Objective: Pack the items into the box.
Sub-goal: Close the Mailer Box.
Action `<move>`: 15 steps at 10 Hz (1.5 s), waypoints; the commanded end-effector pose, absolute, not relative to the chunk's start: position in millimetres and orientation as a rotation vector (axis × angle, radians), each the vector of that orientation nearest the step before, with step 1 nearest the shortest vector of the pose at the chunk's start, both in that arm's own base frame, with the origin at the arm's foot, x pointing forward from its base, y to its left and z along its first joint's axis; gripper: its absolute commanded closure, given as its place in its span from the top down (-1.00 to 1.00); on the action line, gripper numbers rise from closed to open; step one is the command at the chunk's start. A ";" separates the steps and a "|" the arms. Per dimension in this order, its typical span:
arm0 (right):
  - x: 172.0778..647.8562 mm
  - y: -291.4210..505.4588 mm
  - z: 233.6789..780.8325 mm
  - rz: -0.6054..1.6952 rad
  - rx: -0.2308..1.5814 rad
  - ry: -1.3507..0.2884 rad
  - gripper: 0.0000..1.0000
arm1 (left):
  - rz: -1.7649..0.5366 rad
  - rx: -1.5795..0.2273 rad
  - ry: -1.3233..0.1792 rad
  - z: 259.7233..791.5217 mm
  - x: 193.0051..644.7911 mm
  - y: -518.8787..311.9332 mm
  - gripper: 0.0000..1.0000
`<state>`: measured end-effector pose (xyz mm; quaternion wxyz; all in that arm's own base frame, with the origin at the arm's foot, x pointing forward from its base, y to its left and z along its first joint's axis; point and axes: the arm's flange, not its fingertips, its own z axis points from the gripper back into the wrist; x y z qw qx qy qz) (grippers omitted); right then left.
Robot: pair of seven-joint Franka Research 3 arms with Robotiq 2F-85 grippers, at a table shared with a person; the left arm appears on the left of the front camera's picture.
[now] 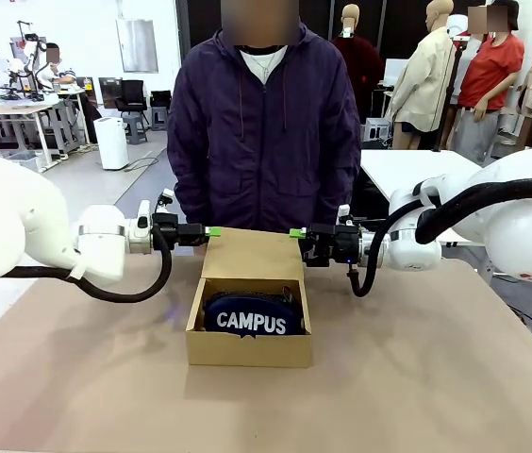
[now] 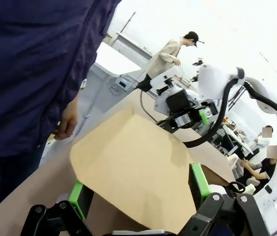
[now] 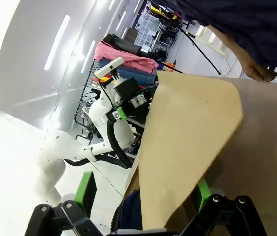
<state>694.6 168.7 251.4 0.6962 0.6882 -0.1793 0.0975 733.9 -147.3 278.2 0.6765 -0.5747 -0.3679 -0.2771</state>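
Fingers (image 1: 211,231) of both arms flank the box flap (image 1: 252,253), seemingly untouching

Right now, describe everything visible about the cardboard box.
The cardboard box is plain brown, low and rectangular, sitting mid-table. Its hinged flap lid stands raised at the far side. A navy pouch lettered "CAMPUS" lies inside. The left hand and right hand, both open, straddle the lid's side edges.

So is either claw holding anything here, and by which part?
Nothing is gripped: left claw and right claw are open, straddling the side edges of the box's raised flap lid.
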 end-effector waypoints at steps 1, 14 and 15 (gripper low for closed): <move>695.0 173.4 250.6 0.243 1.549 -0.423 1.00 | -0.678 -1.305 -0.880 288.4 717.9 -145.4 1.00; 623.6 176.2 317.4 0.509 1.419 -0.606 0.35 | -1.033 -1.314 -1.023 333.2 653.3 -137.8 0.10; 613.9 178.1 322.9 0.549 1.398 -0.622 0.35 | -1.107 -1.327 -1.051 337.2 643.6 -136.3 0.10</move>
